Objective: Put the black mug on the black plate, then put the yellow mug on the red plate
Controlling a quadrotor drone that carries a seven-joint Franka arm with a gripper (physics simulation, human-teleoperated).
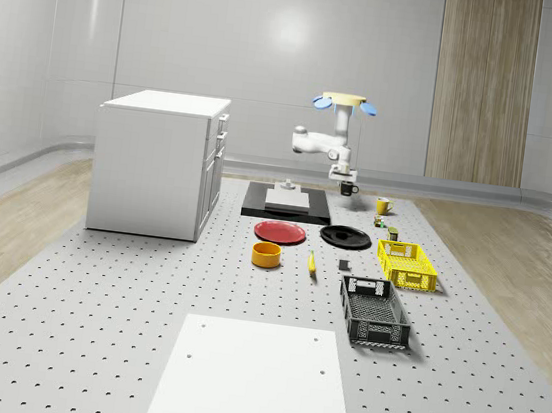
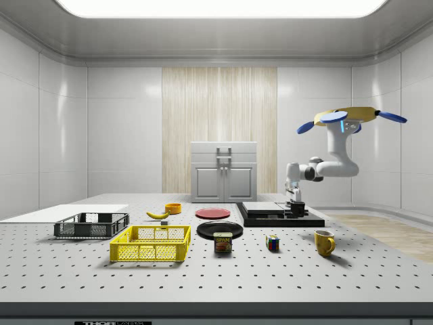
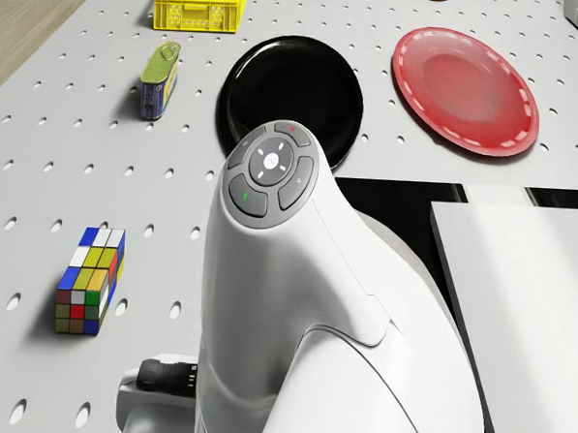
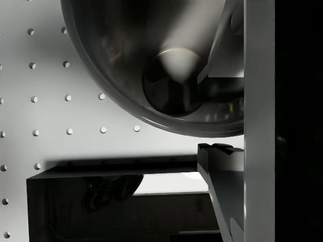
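White sheet: nearest camera, lower centre.
Gripper: clamped on black mug, lifted clear for carrying.
Drone: hovering, upper centre, beyond black plate.

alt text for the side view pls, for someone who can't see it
A drone hovers at the side view's right, its white arm reaching down so the gripper is at a black mug above a black platform. On the perforated table sit a yellow mug, black plate, red plate and yellow crate.
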